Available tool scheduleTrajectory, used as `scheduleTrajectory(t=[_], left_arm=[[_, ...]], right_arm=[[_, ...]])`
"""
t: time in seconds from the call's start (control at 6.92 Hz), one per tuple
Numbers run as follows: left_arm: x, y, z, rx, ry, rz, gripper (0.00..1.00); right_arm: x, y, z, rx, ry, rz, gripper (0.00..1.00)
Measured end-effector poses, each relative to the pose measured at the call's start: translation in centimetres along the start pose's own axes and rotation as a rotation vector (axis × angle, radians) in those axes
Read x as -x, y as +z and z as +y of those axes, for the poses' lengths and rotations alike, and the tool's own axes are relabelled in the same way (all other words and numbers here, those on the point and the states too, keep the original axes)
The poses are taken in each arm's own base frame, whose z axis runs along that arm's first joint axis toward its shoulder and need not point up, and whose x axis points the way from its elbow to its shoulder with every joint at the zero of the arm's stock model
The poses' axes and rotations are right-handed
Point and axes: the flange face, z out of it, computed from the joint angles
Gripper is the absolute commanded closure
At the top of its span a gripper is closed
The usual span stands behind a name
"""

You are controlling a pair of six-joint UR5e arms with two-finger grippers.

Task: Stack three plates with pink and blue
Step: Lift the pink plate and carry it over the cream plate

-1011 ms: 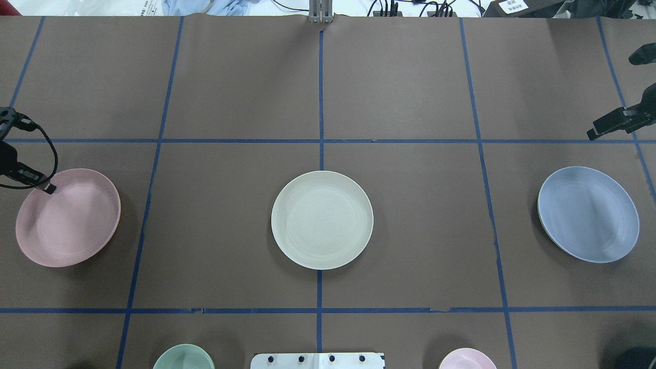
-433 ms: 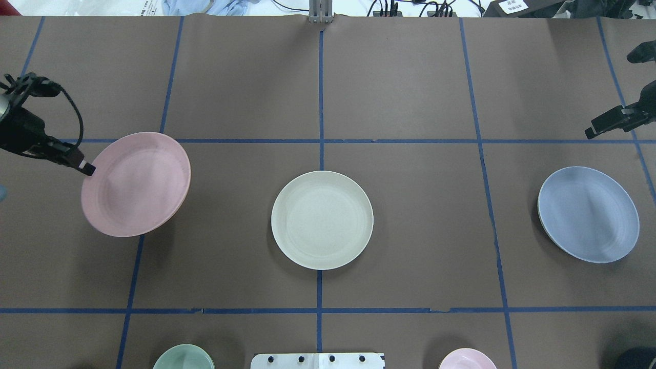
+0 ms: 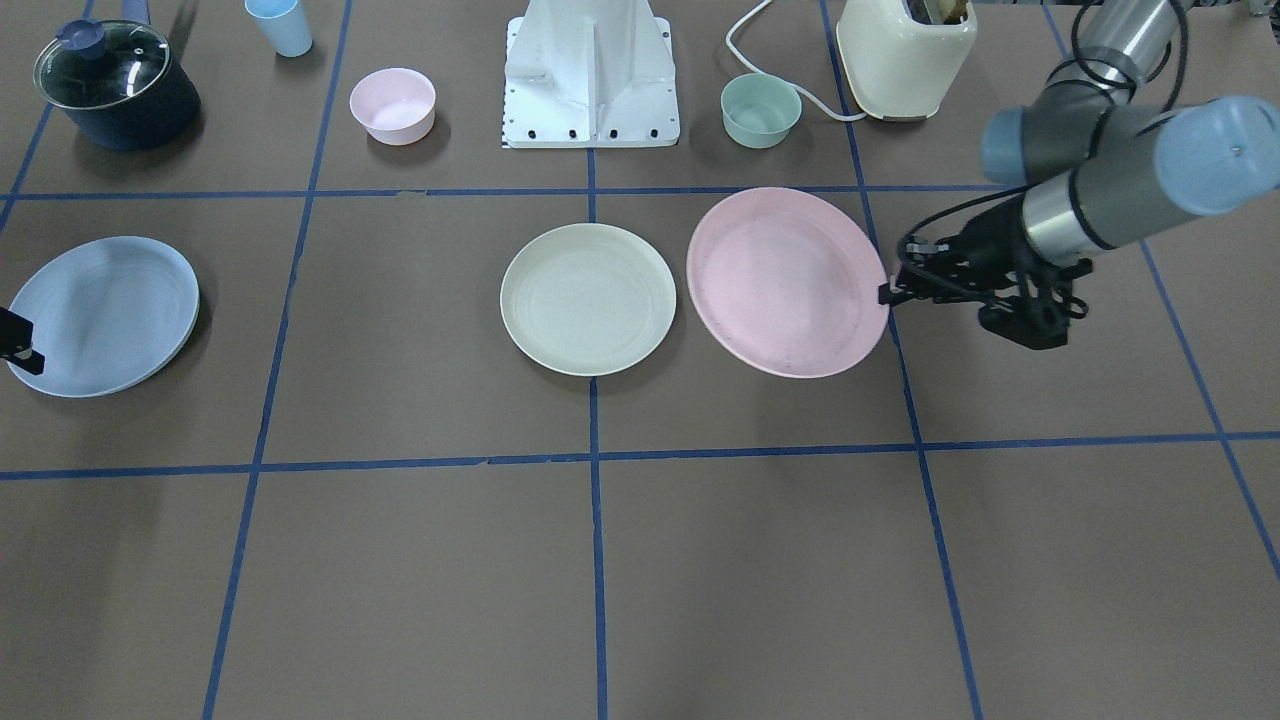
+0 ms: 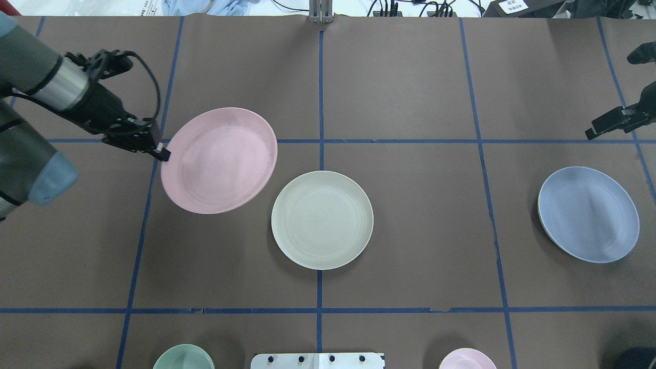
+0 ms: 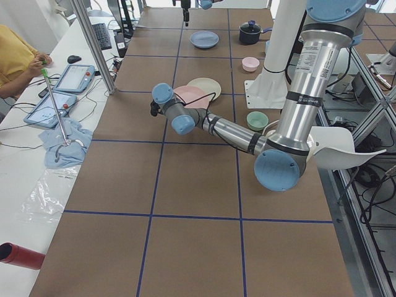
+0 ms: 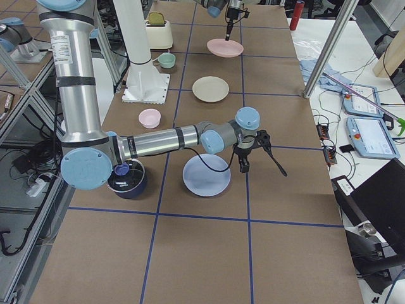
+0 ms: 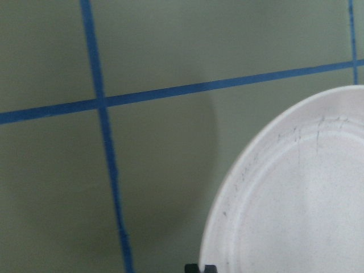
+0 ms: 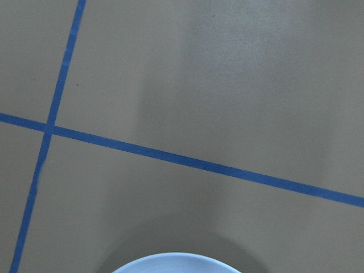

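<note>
The left claw (image 4: pixel 163 155) is clamping the pink plate (image 4: pixel 219 160) by its rim, holding it raised ahead of the claw. The cream plate (image 4: pixel 322 220) is lying just beyond; centring over it and lowering level seems best.

Overhead: right gripper (image 4: pixel 611 97) runs off the frame's edge. Wrist views cut off pink plate (image 7: pixel 296 193) and blue plate (image 8: pixel 170 263).
</note>
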Motion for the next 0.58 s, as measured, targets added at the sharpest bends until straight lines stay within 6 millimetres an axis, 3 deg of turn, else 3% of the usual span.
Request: scheduleTrajectory(t=[0.14, 0.29, 0.58], left_arm=[[-4.8, 3.4, 0.3, 0.006, -0.031, 0.004, 1.00], [-8.4, 7.0, 1.1, 0.011, -0.048, -0.002, 1.00], [-12.0, 14.1, 2.5, 0.003, -0.046, -0.044, 1.00]], right_arm=[[-0.1, 0.1, 0.1, 0.002, 0.002, 0.001, 0.00], [-0.2, 0.2, 0.1, 0.003, 0.003, 0.001, 0.00], [0.0, 0.0, 0.1, -0.001, -0.001, -0.001, 0.00]])
